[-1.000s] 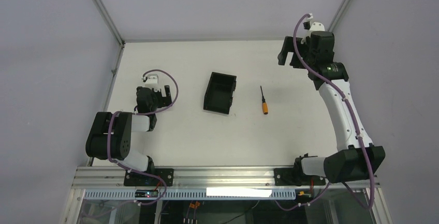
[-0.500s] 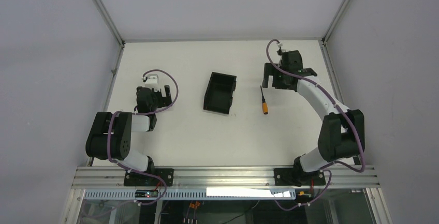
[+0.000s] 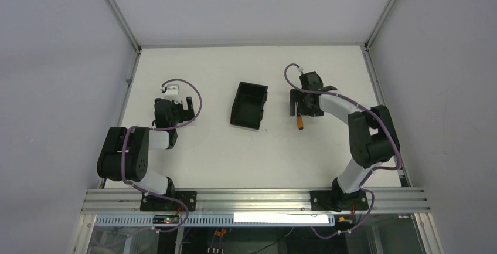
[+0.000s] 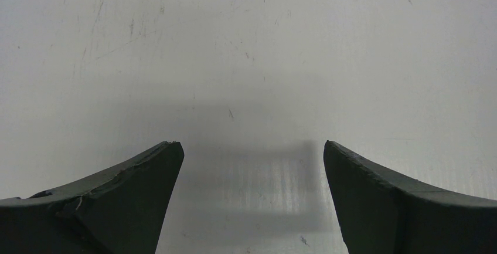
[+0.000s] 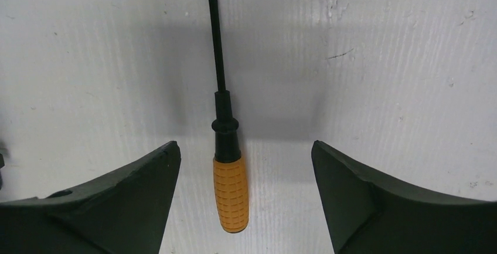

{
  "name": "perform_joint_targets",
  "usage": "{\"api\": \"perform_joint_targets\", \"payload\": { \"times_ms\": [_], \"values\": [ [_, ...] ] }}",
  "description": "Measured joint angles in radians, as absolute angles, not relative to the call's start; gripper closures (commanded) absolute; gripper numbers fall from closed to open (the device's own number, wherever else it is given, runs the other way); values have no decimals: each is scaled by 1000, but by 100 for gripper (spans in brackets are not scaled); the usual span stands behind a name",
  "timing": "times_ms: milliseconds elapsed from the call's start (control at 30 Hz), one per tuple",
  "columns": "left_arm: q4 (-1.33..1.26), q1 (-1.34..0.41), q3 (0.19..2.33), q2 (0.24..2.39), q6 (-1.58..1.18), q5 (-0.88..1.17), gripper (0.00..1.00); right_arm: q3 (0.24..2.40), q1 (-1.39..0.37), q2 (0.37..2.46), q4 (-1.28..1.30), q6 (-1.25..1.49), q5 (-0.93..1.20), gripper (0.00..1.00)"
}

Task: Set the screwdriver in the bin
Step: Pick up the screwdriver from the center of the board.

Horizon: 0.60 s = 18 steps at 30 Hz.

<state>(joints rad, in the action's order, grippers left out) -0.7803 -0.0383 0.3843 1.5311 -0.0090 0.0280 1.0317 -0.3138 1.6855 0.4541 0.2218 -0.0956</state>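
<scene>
- Right gripper (image 5: 244, 145): hangs low over the white table (image 3: 193, 148), jaws wide apart, clamping nothing.
- Screwdriver (image 5: 230, 192): lies flat on the table in the gap between the two fingers, touching neither; sits a little closer to the left finger (image 5: 126, 198) than to the right in the wrist view; points its thin black shaft to the far side and its ribbed orange handle to the near side.
- Black bin (image 3: 248, 104): stands open-topped to the left of the screwdriver, apart from it, near mid-table.
- Left gripper (image 4: 252, 144): sits at the left of the table, well apart from the bin, jaws spread over bare scuffed tabletop.
</scene>
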Motion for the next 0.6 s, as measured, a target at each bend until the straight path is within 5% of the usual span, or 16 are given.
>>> {"api": "perform_joint_targets", "payload": {
  "times_ms": [400, 600],
  "values": [
    [-780, -38, 384, 1531, -9, 28, 1, 1032, -352, 1723, 447, 237, -155, 89],
    [-780, -38, 384, 1531, -9, 28, 1, 1032, -358, 1720, 451, 242, -170, 100]
  ]
}}
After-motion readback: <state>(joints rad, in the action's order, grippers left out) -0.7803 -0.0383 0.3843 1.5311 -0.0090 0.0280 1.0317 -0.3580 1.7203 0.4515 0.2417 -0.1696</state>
